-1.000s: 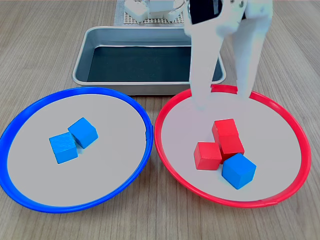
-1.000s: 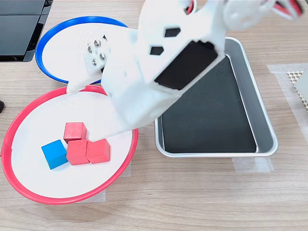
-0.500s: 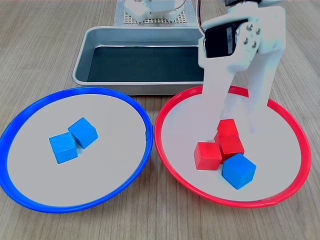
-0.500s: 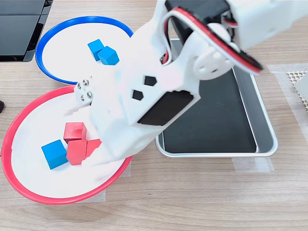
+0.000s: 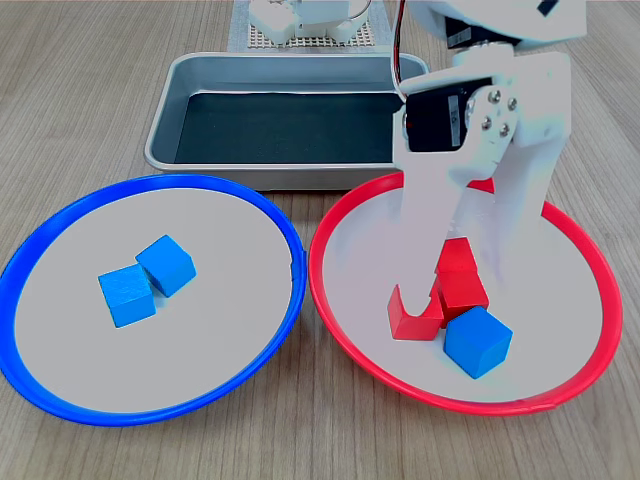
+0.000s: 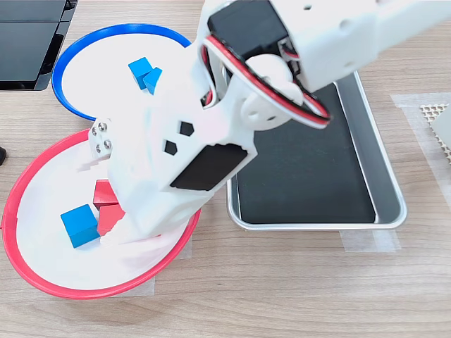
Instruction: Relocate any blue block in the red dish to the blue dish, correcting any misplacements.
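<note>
The gripper (image 5: pixel 455 285) has dropped into the red dish (image 5: pixel 330 300) over the last second: a second ago its fingertips hung above the dish's far rim, half a second ago they reached the far red cube, and now they stand low among the cluster of red cubes (image 5: pixel 455 280), close to the dish floor. Its fingers are spread apart, one white finger (image 5: pixel 425 240) coming down in front of the red cube at the first exterior view's left, the other (image 5: pixel 510 220) behind and to that view's right, with nothing pinched between them. The blue block (image 5: pixel 478 341) lies just in front of the tips in the first exterior view, touching the red cubes, and has not moved across the three moments; in the second exterior view it sits (image 6: pixel 79 224) at the second exterior view's left of the cluster, partly beside the arm's bulk, which hides most of the red cubes there. The descent seems to put the fingers around the red cubes rather than the blue block, so the tips probably need to shift toward the near rim before closing, or a red cube may be taken by mistake. Beyond, the blue dish (image 5: pixel 60 240) holds two blue cubes (image 5: pixel 145 280) touching each other, unchanged, and the steel tray (image 5: pixel 165 120) behind both dishes looks empty.
</note>
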Tool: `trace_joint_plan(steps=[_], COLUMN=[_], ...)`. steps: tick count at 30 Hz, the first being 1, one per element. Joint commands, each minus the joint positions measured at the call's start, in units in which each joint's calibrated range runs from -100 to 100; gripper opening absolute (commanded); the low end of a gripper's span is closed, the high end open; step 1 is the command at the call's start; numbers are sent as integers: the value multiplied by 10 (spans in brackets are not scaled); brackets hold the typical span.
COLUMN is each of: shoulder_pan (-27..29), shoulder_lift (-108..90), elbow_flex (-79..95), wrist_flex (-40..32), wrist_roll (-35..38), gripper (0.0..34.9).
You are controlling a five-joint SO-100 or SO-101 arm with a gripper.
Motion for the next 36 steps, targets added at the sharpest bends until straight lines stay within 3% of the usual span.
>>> trace_joint_plan(steps=[1, 36], shoulder_pan=[-4, -1], shoulder_lift=[-1, 96], elbow_flex=[-23, -115], wrist_flex=[-11, -39], wrist_roll=[-6, -31], gripper=[276, 260])
